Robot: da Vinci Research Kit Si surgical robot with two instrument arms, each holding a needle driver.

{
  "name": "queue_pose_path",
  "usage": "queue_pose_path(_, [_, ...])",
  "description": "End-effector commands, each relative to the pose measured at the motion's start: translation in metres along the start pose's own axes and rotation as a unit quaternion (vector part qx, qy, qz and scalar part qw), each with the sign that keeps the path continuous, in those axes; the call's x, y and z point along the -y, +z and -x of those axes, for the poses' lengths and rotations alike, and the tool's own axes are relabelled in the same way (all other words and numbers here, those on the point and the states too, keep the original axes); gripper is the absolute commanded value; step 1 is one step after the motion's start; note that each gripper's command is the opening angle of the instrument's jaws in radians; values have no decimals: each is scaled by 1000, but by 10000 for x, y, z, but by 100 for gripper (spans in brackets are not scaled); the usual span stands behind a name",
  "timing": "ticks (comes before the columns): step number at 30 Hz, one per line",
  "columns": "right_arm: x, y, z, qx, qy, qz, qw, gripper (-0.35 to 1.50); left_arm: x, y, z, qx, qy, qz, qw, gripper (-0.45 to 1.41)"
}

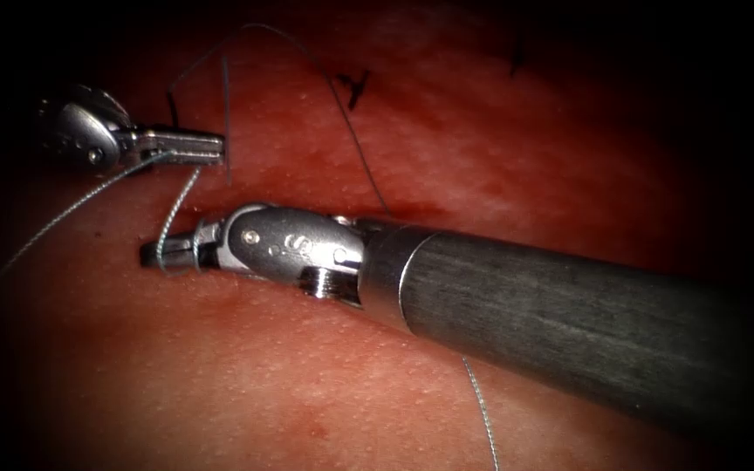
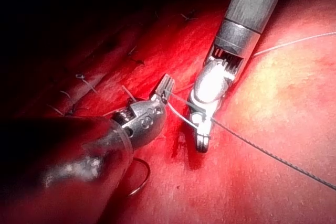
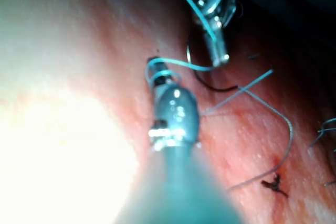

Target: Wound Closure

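On glistening tissue (image 1: 220, 366) — thread-looped steel tool (image 1: 161, 253)

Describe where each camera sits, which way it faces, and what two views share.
Endoscope: above and in front of the tissue; left tool shut on the thread, right tool shut, thread looped round it.
Left wrist: looks along its own shaft at its jaws; the needle seems to lie free on the tissue beside it.
Right wrist: looks along its own shaft at its thread-wrapped jaws.
Shared: both wrist views show both tools and the thread between them.
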Motion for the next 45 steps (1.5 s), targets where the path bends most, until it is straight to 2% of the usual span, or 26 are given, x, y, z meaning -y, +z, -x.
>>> queue_pose_path(1, [-6,8,-1,-2,6,1,1000,-5,5,7,5,-1,-2,-5,1000,-45])
queue_pose_path(2, [-6,9,-1,-2,12,1,1000,17,6,7,5,-2,-2,-7,1000,-45])
queue_pose_path(7, [-4,14,2,-2,27,-1,1000,37,9,7,6,-4,-9,-16,1000,-45])
queue_pose_path(9, [-5,15,3,-1,30,0,1000,52,9,7,5,-4,-12,-18,1000,-45])
queue_pose_path(11, [-6,17,3,-1,36,0,999,76,9,7,5,-7,-18,-22,1000,-45])
queue_pose_path(18, [-5,18,2,-3,45,0,999,96,9,8,7,-9,-18,-26,999,-45])
queue_pose_path(23, [-5,15,2,-7,47,0,999,96,12,8,20,-10,-16,-26,999,-45])
queue_pose_path(29, [-5,12,2,-36,57,-5,998,99,5,9,49,18,-4,-34,999,-45])
queue_pose_path(36, [-4,4,1,-92,70,-22,993,96,-20,8,78,39,17,-24,999,-45])
queue_pose_path(42, [-5,-8,0,-134,74,-34,988,66,-30,-2,91,43,10,-23,999,-45])
queue_pose_path(45, [-8,-15,-1,-155,84,-31,984,64,-32,-8,92,44,11,-22,999,-45])
